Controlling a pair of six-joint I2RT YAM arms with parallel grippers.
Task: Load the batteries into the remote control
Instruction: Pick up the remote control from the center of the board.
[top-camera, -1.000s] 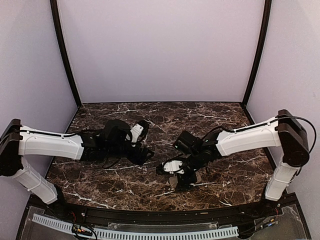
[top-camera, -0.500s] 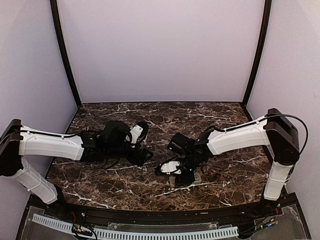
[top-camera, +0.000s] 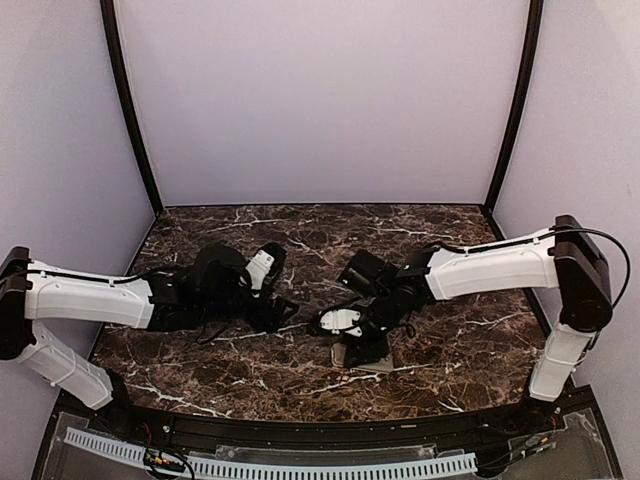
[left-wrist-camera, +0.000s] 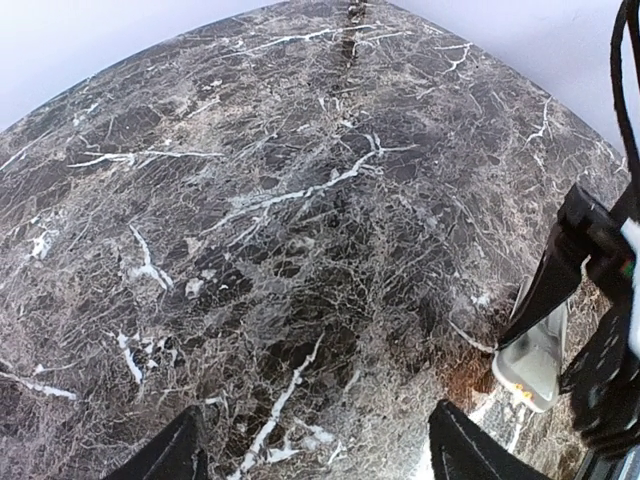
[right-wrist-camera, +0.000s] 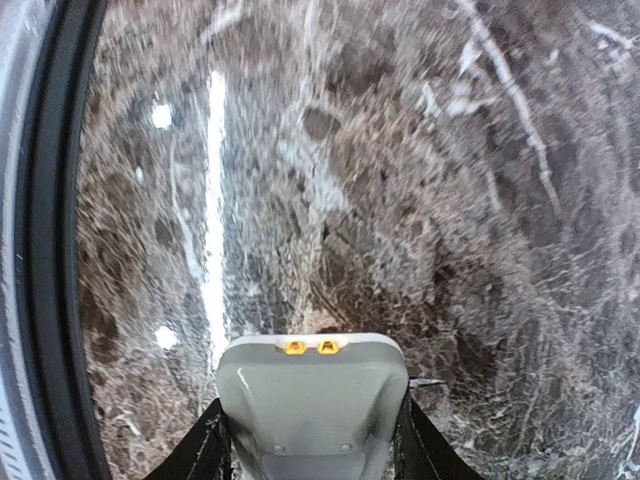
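The remote control (right-wrist-camera: 310, 395) is a light grey bar with two small orange marks at its far end. My right gripper (right-wrist-camera: 312, 440) is shut on it, one black finger (right-wrist-camera: 205, 448) against each side. From above, the remote control (top-camera: 352, 354) pokes out below the right gripper (top-camera: 345, 335) near the table's middle front. In the left wrist view it shows at the right edge as the remote control (left-wrist-camera: 535, 355). My left gripper (left-wrist-camera: 320, 462) is open over bare marble, just left of the remote, also seen from above as the left gripper (top-camera: 283, 314). The batteries are out of view.
The dark marble table (top-camera: 440, 240) is walled by pale panels on three sides. A black rail (top-camera: 300, 425) runs along the near edge. Both arms reach in low toward the middle, their grippers close together.
My right gripper has closed its fingers on the remote control and shifted a little. The left arm has shifted slightly, its gripper staying open.
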